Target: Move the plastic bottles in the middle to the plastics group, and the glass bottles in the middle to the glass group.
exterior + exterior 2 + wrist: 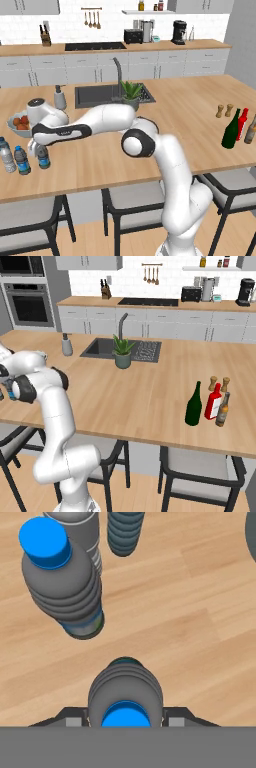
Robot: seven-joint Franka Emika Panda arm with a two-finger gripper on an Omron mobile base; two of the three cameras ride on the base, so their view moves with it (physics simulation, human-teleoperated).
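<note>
My gripper reaches down at the counter's left end and is shut on a small plastic bottle. In the hand view that bottle stands between the gripper fingers, its blue cap facing up. A second small plastic bottle stands just beside it. Left of both is the pale clear water bottle of the plastics group. At the far right the tall green glass bottle stands against the red bottle and the brownish bottle.
A bowl of fruit sits just behind the gripper, and a grey soap dispenser stands by the sink. A potted plant is mid-counter. Two wooden shakers stand behind the glass bottles. Stools line the counter's front edge.
</note>
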